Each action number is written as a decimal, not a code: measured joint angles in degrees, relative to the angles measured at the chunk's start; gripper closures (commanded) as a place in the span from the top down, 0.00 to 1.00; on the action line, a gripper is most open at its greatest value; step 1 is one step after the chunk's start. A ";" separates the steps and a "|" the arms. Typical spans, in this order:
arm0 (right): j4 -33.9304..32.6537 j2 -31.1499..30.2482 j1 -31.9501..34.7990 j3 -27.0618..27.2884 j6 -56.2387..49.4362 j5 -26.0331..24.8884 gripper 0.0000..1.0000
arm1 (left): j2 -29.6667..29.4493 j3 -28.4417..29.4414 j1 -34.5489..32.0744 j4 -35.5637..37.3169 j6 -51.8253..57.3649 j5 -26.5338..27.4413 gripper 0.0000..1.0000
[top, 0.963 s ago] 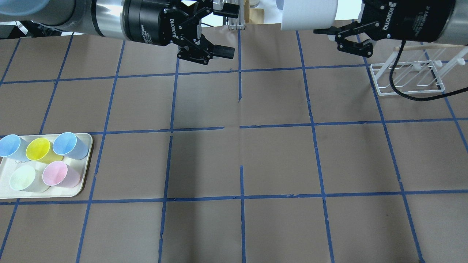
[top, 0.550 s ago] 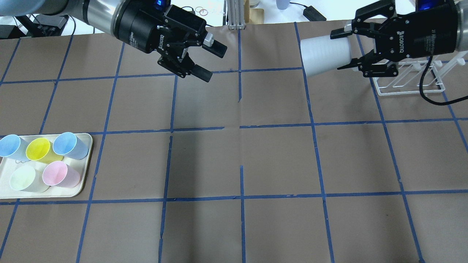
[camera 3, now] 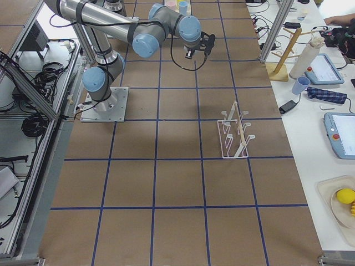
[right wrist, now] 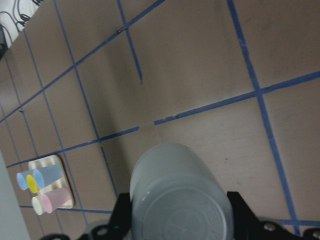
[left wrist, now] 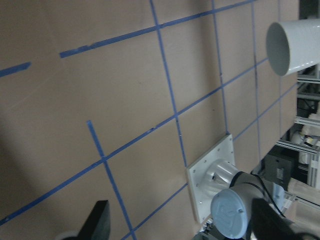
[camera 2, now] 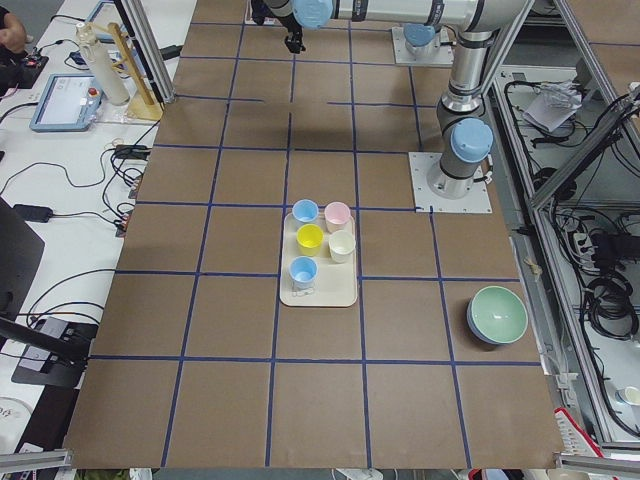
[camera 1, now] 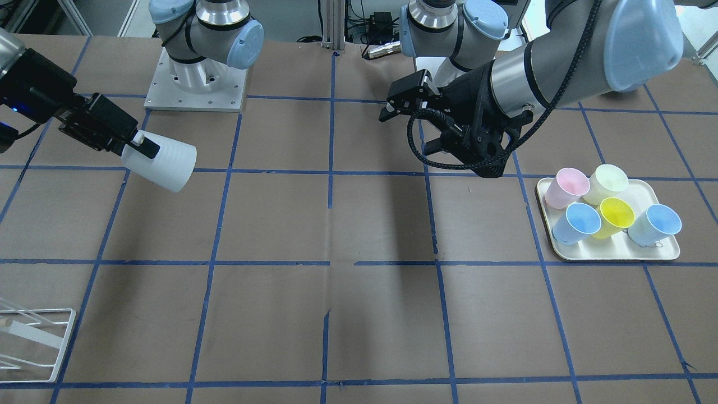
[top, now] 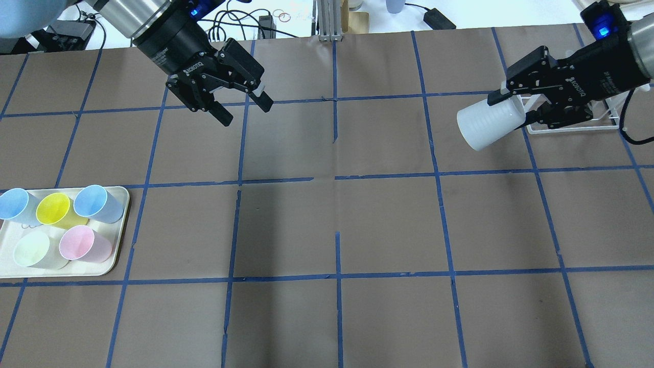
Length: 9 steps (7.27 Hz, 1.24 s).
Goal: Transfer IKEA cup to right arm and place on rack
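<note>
Overhead, the right claw [top: 515, 110] is clamped on the small pale grey tapered plastic tumbler [top: 488, 125]. The tumbler is tilted sideways, mouth pointing away from the claw, above the brown papered bench [top: 332, 225]. The white wire rack [top: 562, 129] sits just behind that claw. The left claw [top: 244, 110] gapes wide and empty, well apart. In the right wrist view, the tumbler's base sits between the fingers [right wrist: 239, 210].

Overhead, the rack [top: 572, 128] is mostly hidden behind my right jaws, and the front-facing view cuts it off at the corner. The IKEA cup [right wrist: 175, 190] turns its mouth away from my right wrist view. My left wrist view crops it at the edge, and my 2 left fingertips [left wrist: 100, 222] are dark blurs.
</note>
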 measured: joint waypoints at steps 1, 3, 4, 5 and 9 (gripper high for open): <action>-2.46 0.45 0.03 -0.02 -1.06 -5.16 0.15 | 0.28 0.02 -0.11 3.33 -5.54 6.60 1.00; -6.87 0.65 0.04 -0.16 -6.45 -14.09 0.12 | 0.89 0.03 -0.32 10.57 -13.81 16.12 1.00; -9.12 0.77 0.05 -0.62 -10.07 -18.05 0.12 | 1.14 0.14 -0.42 13.63 -15.86 19.11 1.00; -11.01 1.37 0.05 -1.55 -13.39 -21.47 0.12 | 1.44 0.13 -0.52 16.53 -17.72 21.08 1.00; -15.03 9.04 -0.62 -7.76 -19.47 -27.99 0.12 | 3.07 -5.92 -0.91 28.21 -20.68 26.72 1.00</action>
